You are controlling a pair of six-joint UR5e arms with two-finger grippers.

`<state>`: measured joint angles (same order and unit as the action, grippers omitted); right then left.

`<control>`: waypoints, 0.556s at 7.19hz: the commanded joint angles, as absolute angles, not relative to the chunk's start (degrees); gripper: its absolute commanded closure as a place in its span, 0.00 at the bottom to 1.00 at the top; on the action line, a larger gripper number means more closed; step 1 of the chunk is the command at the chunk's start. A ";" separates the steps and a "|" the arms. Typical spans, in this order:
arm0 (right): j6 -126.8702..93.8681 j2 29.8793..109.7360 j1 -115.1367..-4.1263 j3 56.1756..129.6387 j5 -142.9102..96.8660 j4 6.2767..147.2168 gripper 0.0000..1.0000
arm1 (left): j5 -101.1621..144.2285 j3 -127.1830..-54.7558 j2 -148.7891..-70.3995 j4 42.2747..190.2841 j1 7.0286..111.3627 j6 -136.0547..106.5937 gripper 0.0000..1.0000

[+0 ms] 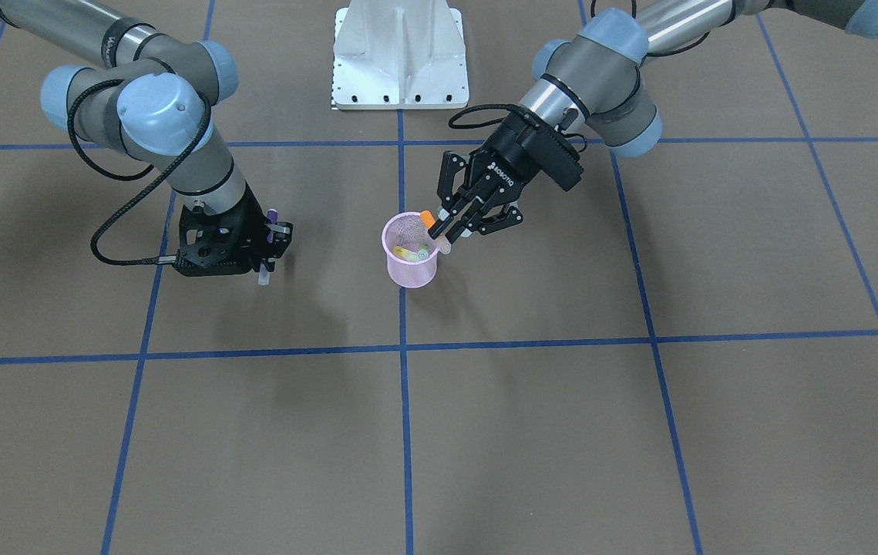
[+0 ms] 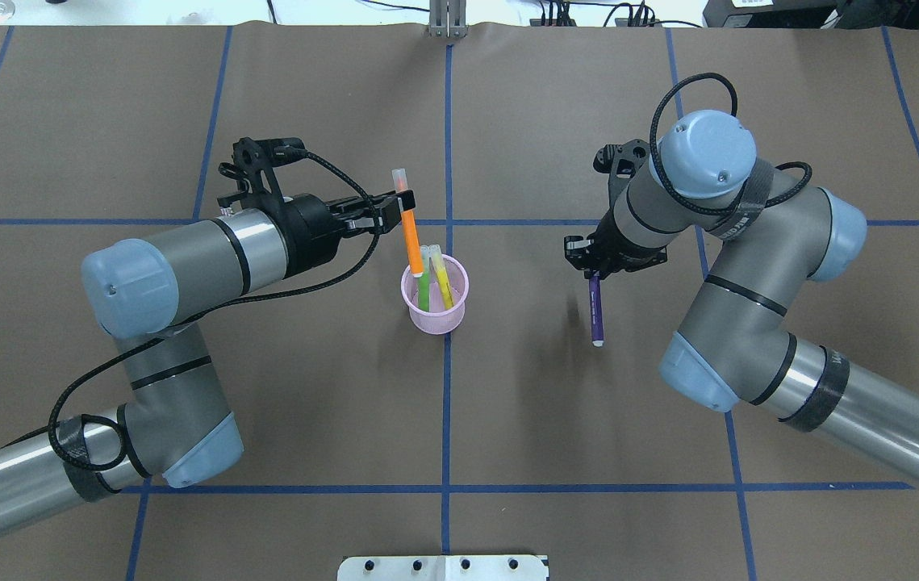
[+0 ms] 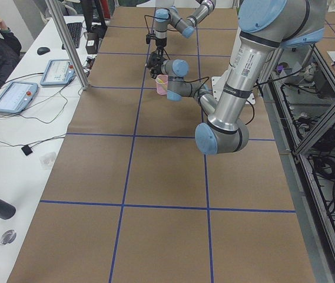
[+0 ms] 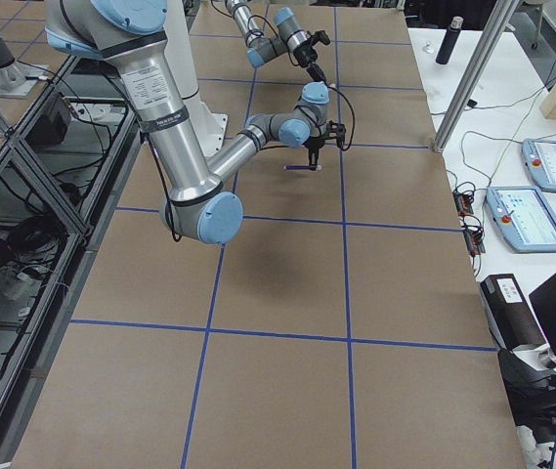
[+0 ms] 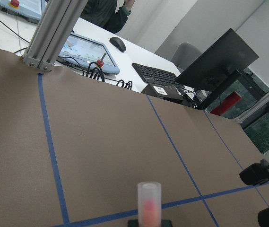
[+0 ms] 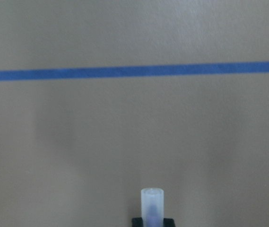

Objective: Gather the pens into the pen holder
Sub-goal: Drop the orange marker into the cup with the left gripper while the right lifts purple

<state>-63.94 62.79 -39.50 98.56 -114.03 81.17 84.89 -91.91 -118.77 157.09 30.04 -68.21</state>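
Note:
The pink mesh pen holder (image 2: 435,311) stands at the table's middle, with a green pen (image 2: 423,282) and a yellowish pen (image 2: 443,282) in it. It also shows in the front view (image 1: 412,270). My left gripper (image 2: 404,211) is shut on an orange pen (image 2: 410,242), held tilted over the holder's rim; its pale cap (image 5: 149,203) points away from me. My right gripper (image 2: 592,274) is shut on a purple pen (image 2: 595,311), held level, cap (image 6: 151,203) away from me, just above the table to the holder's right. Both grippers also show in the front view, left (image 1: 446,227) and right (image 1: 269,247).
The brown table is marked with a blue tape grid (image 2: 447,403). The white robot base (image 1: 400,58) stands at my edge. Tablets, cables and a keyboard (image 5: 155,73) lie on the white side bench (image 3: 14,118) beyond the table's far edge.

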 commanded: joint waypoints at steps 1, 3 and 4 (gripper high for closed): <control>-63.90 62.67 -40.08 100.37 -111.45 80.86 1.00 | 84.73 -88.78 -119.97 157.06 29.79 -68.20 1.00; -63.90 62.58 -40.34 100.72 -110.74 80.77 1.00 | 83.24 -86.75 -121.02 157.58 29.10 -68.20 1.00; -63.90 62.58 -40.69 100.72 -110.74 80.25 1.00 | 83.15 -86.75 -120.94 157.67 28.48 -68.20 1.00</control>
<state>-63.90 62.60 -40.36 100.58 -110.92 80.65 83.56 -87.14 -120.84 157.44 29.16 -68.20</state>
